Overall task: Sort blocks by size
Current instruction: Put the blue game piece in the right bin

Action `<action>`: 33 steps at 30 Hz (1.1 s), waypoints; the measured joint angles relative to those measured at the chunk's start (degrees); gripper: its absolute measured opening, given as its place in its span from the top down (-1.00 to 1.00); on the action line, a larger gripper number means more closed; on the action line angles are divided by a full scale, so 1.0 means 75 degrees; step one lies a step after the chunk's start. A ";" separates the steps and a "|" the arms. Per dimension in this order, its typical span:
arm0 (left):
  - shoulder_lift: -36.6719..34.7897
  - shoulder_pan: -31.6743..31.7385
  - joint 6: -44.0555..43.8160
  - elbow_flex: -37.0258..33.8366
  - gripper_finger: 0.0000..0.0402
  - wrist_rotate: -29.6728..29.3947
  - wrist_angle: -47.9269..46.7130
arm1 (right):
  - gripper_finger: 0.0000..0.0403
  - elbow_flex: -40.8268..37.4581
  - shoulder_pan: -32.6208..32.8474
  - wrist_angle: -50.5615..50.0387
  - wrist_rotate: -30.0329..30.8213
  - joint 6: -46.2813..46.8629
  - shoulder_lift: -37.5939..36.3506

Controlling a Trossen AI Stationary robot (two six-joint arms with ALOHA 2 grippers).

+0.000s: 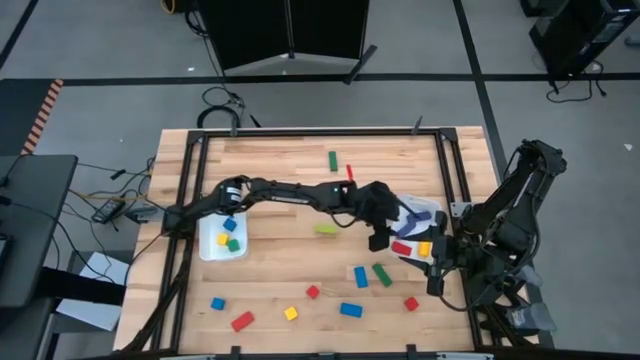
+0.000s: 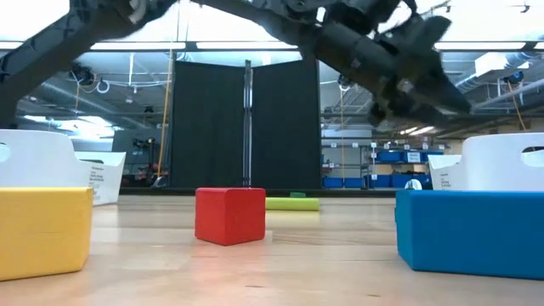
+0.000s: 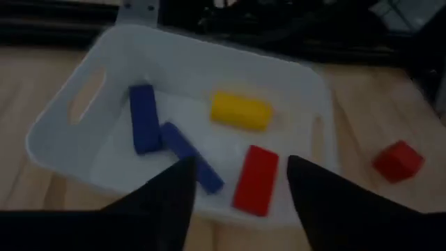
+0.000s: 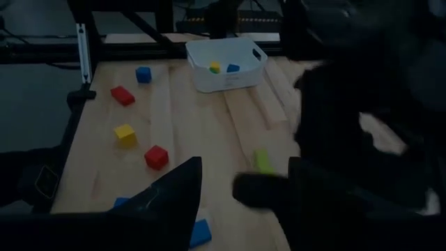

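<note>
My left gripper (image 1: pixel 380 238) is open and empty, held above the near-left side of the right white bin (image 1: pixel 422 211). In the left wrist view (image 3: pixel 240 164) its fingers frame that bin (image 3: pixel 174 77), which holds two blue bars (image 3: pixel 144 117), a yellow bar (image 3: pixel 240 110) and a red bar (image 3: pixel 255 178). My right gripper (image 1: pixel 437 275) is open and empty by the table's right edge, near the bin. The left white bin (image 1: pixel 222 240) holds small yellow, green and blue cubes. Loose blocks lie on the table: a yellow-green bar (image 1: pixel 326 229), a blue bar (image 1: pixel 360 277), a green bar (image 1: pixel 382 274) and a red cube (image 1: pixel 411 304).
More blocks lie about: a green bar (image 1: pixel 332 160) at the far side; a red cube (image 1: pixel 313 292), yellow cube (image 1: pixel 291 313), blue bar (image 1: pixel 351 310), blue cube (image 1: pixel 216 303) and red bar (image 1: pixel 242 321) toward the near edge. A black frame (image 1: pixel 190 200) borders the table.
</note>
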 joint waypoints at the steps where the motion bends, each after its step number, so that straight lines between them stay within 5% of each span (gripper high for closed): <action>1: -0.0254 -0.0005 0.0005 -0.0402 0.01 -0.0035 0.0299 | -0.12 -0.0008 0.0000 0.0007 0.0001 -0.0044 0.0018; 8: -0.3352 0.0087 -0.0241 -0.4952 0.63 -0.0761 0.3356 | -0.12 -0.0017 -0.0316 0.0350 0.0031 -0.0600 0.0522; 12: -0.5278 0.0013 -0.0408 -0.7472 0.78 -0.1258 0.4023 | -0.12 -0.0022 -0.1066 0.0719 -0.0113 -0.0850 0.0984; 18: -0.8257 -0.0442 -0.0912 -1.0036 0.76 -0.2198 0.4235 | -0.12 -0.0025 -0.2851 0.1779 -0.2388 -0.1853 0.2206; 24: -1.0448 -0.1197 -0.1526 -1.1183 0.65 -0.3098 0.3084 | -0.16 -0.0028 -0.4359 0.3396 -0.4150 -0.3724 0.3665; 33: -1.1366 -0.2431 -0.1907 -1.1264 0.45 -0.4317 0.1934 | -0.17 -0.0028 -0.6047 0.3987 -0.5522 -0.4382 0.5102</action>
